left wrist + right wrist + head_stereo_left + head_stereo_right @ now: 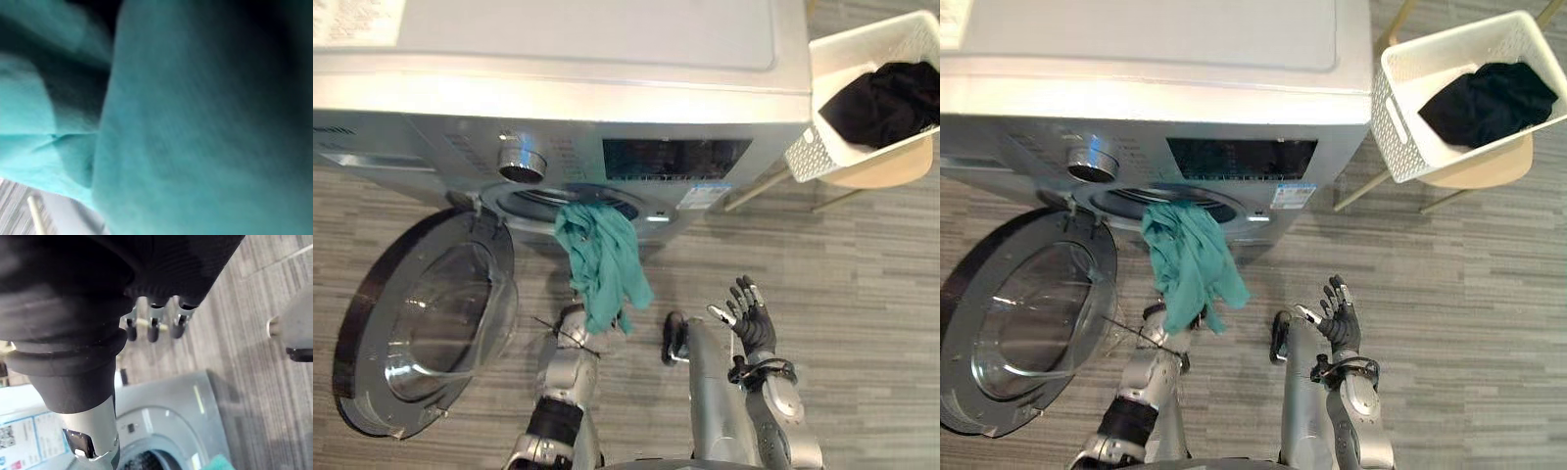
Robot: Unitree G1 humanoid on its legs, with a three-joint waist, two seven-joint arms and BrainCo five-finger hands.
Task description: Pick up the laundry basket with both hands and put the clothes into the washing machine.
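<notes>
the teal cloth garment (602,259) is held up in front of the round drum opening (533,204) of the silver front-loading washing machine (607,88), draped over the left hand (570,323). the cloth hides that hand, so i cannot tell whether it grips. the right hand (749,318) is raised alongside, spread and empty. if the left hand does grip and then opens, the garment probably slides to the floor. a black garment (886,103) lies in the white perforated plastic basket (808,152), well apart.

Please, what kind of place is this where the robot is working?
Probably a home laundry area: a front-loading washing machine with its round door open, a teal garment held up in front of the drum opening, and a white laundry basket holding dark clothes.
</notes>
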